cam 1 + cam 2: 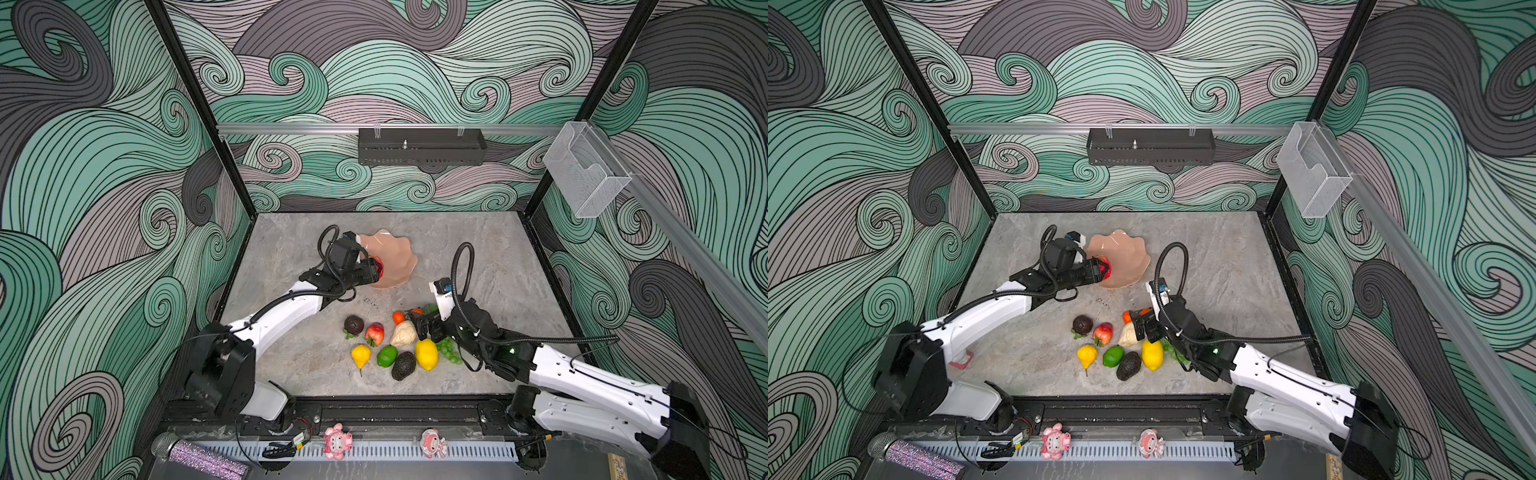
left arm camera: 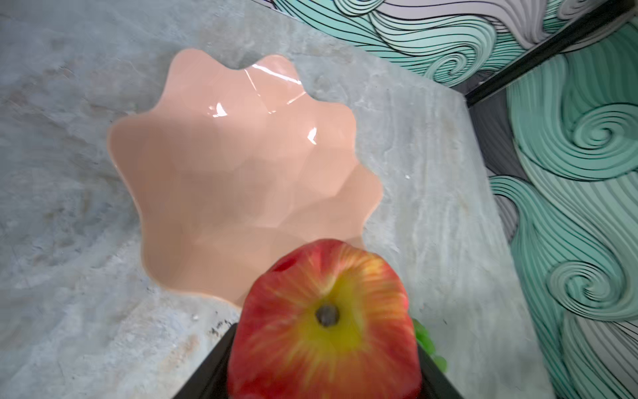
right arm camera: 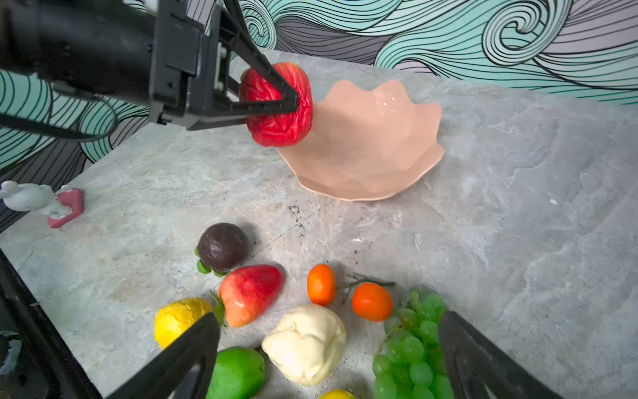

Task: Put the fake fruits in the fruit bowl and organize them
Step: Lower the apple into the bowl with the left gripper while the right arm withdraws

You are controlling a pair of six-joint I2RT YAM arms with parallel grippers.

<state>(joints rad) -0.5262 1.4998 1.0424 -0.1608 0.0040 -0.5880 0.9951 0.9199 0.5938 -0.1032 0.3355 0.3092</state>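
The left hand [image 3: 279,103] is closed on a glossy red plastic apple [image 3: 276,133], with its black fingers [image 3: 262,72] pressed against the fruit's sides. It holds the apple clear of the grey marbled desk [image 3: 518,241], at the rim of the shallow peach-pink fruit bowl with a wavy scalloped edge [image 3: 373,148], on the side nearest the left arm. The right hand [image 3: 328,319] stands wide open and holds nothing. Its fingers are in the air well above the loose fruits, a cream, lumpy plastic one among them.

The left wrist view shows the yellow stem end of the apple with its dark pit, and the glossy faceted inside of the bowl. The right wrist view shows the apple's ribbed red flank instead. A dark pebbled avocado [image 1: 403,365] shows only in the top views. A white figure on a pink base [image 3: 34,202] is plain in the right wrist view.

The bowl sits toward the back of the desk, well apart from the loose fruits near the front:
- a dark round fruit with green leaves [image 3: 223,247]
- a red strawberry [image 3: 250,293]
- a yellow pear [image 1: 361,355]
- a green lime [image 1: 387,356]
- a yellow lemon [image 1: 427,354]
- two small oranges [image 3: 321,285]
- a bunch of green grapes [image 3: 414,345]
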